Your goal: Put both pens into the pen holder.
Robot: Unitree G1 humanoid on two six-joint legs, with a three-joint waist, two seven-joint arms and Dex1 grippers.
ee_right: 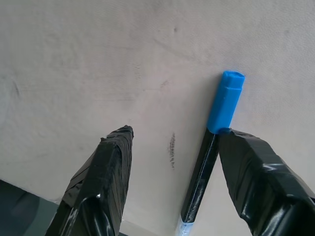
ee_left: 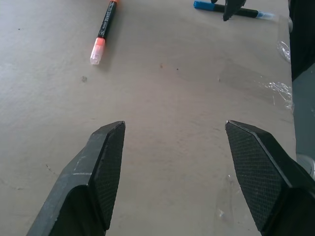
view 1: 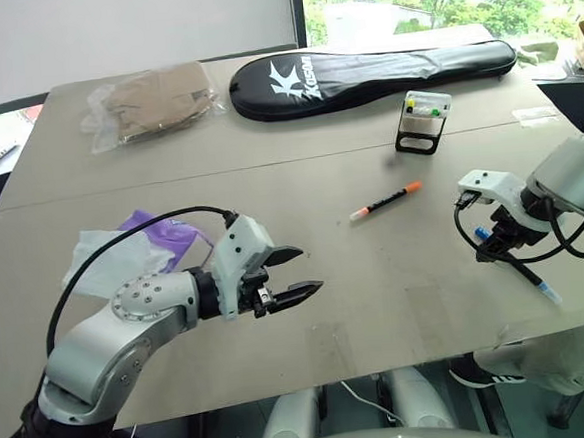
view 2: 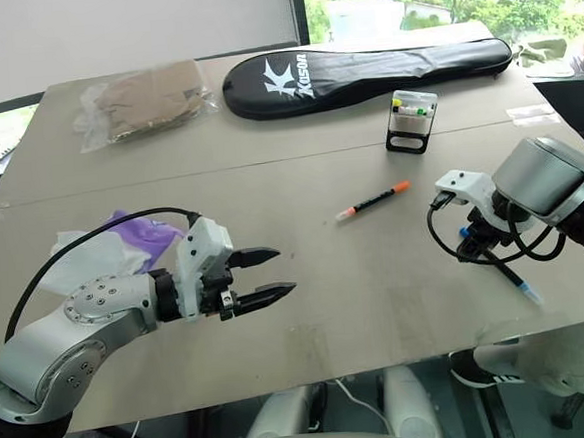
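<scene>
Right tool (ee_right: 172,162) points down at the tabletop (view 1: 376,273) with jaws apart, one finger beside the blue-capped pen (ee_right: 211,142), which lies inside the gap. Closing now would likely grip it. Left tool (view 1: 291,279) hovers wide, empty; orange-capped pen (view 1: 386,201) lies short of the pen holder (view 1: 423,120).

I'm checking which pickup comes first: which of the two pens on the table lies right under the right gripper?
The dark pen with the blue cap, between the jaws of the open right gripper. The black orange-capped pen lies apart, mid-table.
</scene>
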